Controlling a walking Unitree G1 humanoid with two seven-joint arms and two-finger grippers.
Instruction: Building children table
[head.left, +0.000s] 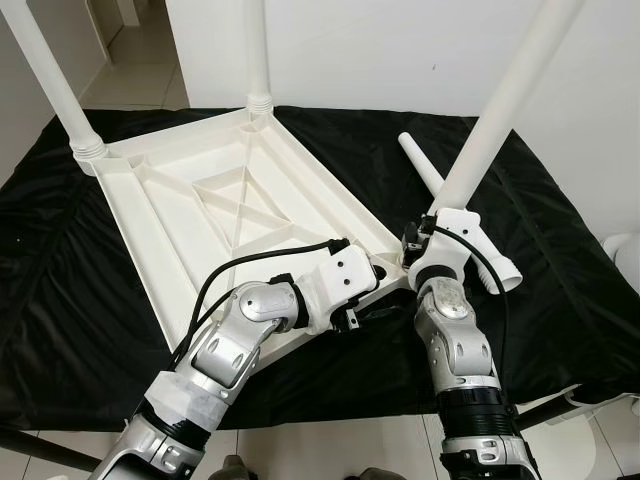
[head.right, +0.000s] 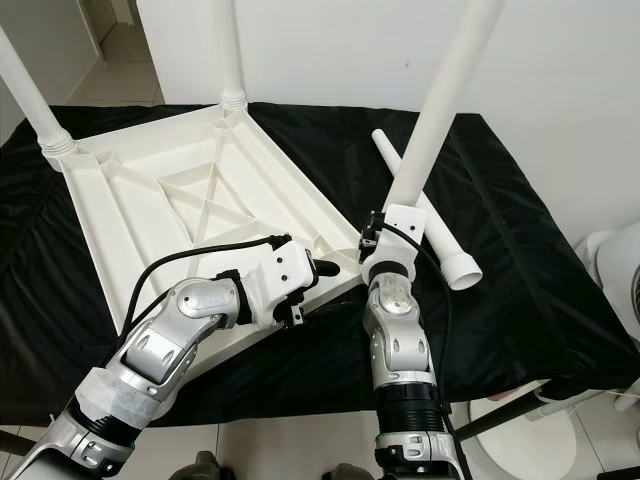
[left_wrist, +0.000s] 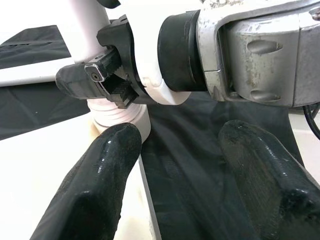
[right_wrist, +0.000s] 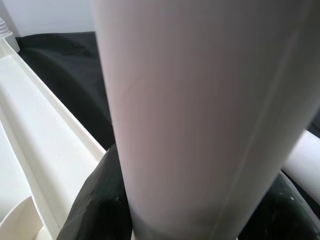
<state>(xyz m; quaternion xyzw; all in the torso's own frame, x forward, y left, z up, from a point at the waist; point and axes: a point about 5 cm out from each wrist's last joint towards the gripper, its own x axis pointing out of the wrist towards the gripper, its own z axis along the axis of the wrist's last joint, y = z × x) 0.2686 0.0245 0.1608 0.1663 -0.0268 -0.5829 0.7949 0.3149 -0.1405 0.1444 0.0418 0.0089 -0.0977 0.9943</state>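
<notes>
A white plastic table top lies upside down on a black cloth. Two white legs stand in its far corners. At the near right corner my right gripper is shut on a third white leg, held nearly upright with its ribbed foot at the corner socket. In the right wrist view the black fingers clasp this leg. My left gripper is open right beside that corner, one finger over the table edge, holding nothing. A fourth leg lies loose on the cloth to the right.
The black cloth spreads well beyond the table to the left and right. A white wall stands behind, and a doorway opens at the far left. A white rounded object stands at the right edge. Pale floor tiles lie at the front.
</notes>
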